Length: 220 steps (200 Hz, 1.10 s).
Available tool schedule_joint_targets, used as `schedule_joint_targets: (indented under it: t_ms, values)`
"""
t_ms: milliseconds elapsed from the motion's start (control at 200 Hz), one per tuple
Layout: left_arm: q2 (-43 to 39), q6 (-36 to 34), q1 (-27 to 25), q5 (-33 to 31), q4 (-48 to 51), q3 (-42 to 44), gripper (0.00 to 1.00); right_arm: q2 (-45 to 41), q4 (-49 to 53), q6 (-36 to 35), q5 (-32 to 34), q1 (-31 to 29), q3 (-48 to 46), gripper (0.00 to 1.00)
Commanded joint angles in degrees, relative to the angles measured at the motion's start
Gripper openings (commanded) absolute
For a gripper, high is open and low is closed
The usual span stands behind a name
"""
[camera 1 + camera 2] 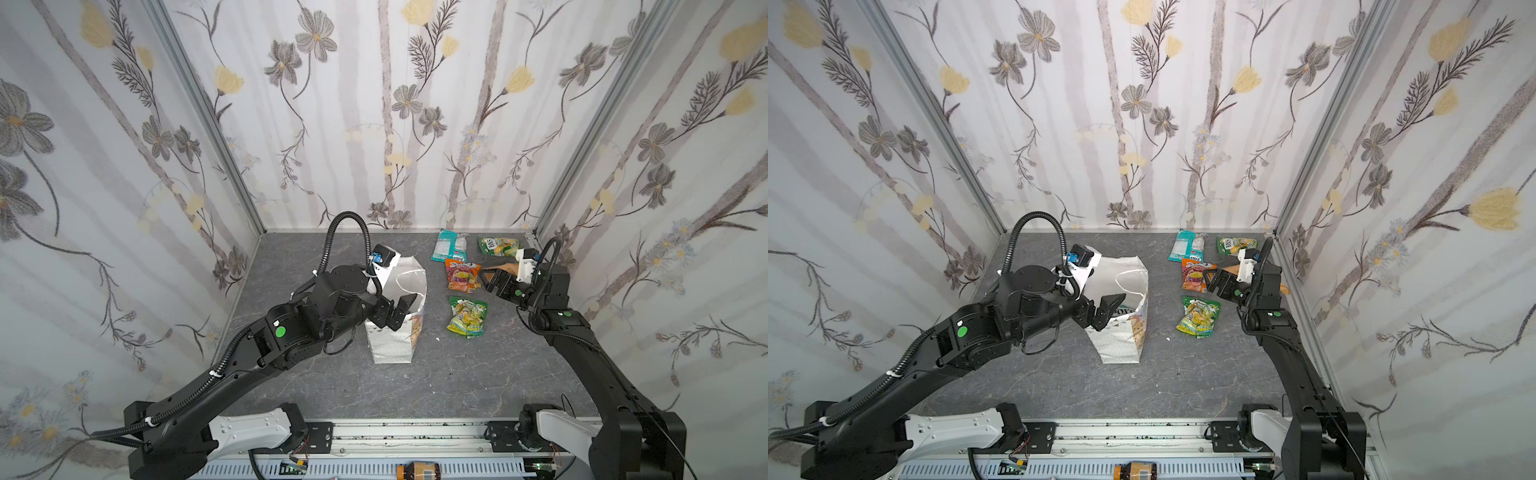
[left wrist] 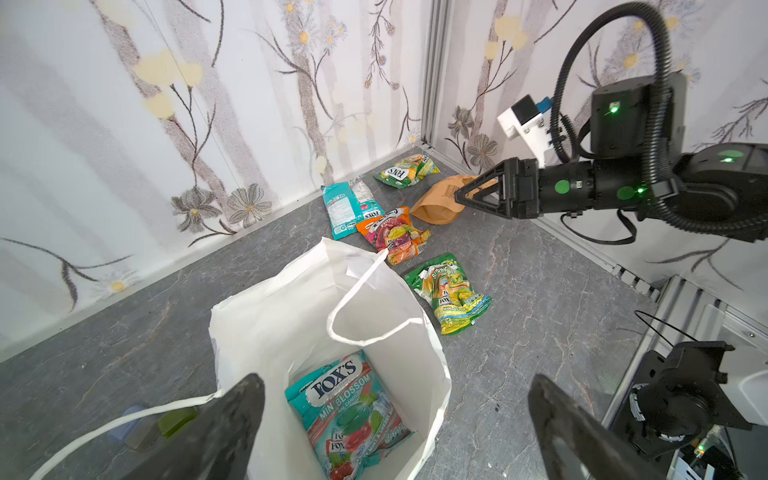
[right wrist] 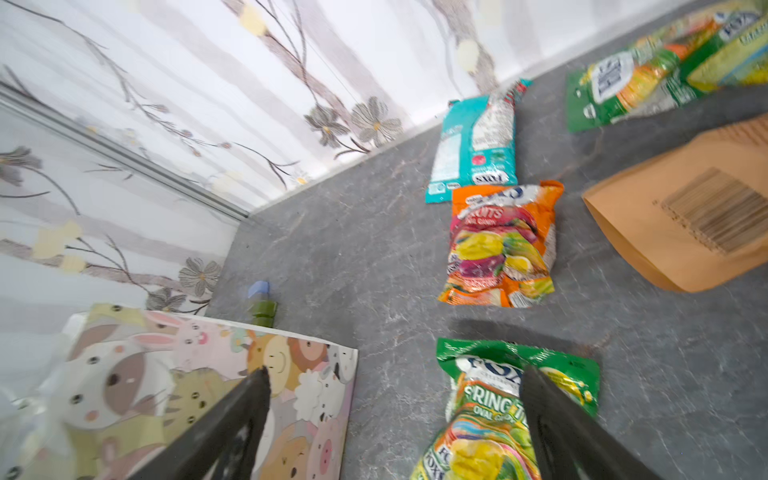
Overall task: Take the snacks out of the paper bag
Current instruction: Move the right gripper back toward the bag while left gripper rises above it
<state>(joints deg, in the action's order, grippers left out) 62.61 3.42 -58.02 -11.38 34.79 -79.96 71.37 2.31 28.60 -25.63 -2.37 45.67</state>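
The left pincer (image 2: 395,378) hangs wide and empty over the mouth of the upright paper bag (image 2: 291,299). One teal Fox's packet (image 2: 349,411) lies at the bottom of the bag, and five other snacks (image 2: 395,232) lie out on the tabletop (image 2: 540,311) under the right pincer (image 3: 392,374), which is also wide and empty. To do this step well, the left pincer should go straight down the middle, clear of the cord handle (image 2: 355,291) and the thin walls, and close across the packet's narrow width. The packet turns its printed face up to the mouth, and its long axis runs from the logo end back toward the pincer's side; it probably leans on a wall, but the depth is hard to judge.
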Motion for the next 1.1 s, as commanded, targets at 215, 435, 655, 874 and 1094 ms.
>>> schedule_joint_targets:
  t_ms: [215, 435, 655, 874, 1094]
  values:
    - [0.4, 2.17, 0.23, -8.83, -1.02, -0.41, 0.98, -7.5, 1.51, 0.75, -1.35, -7.14, 6.87, 0.92]
    - [0.76, 5.71, 2.51, -12.57, -0.83, -0.9, 0.94, -7.8, 6.27, -0.04, -2.69, -12.38, 13.62, 0.92]
    - [4.27, 10.93, 7.62, -8.95, 4.2, -4.81, 0.92, -5.96, 6.89, 0.64, -7.29, -18.34, 18.56, 0.9]
    - [11.12, 17.17, 13.65, -2.28, 11.08, -10.48, 0.78, -3.96, 7.25, -0.25, -10.24, -23.51, 23.67, 0.88]
    - [18.84, 19.75, 16.82, 3.63, 15.76, -16.2, 0.7, -3.78, 7.34, -0.39, -9.36, -25.31, 24.56, 0.88]
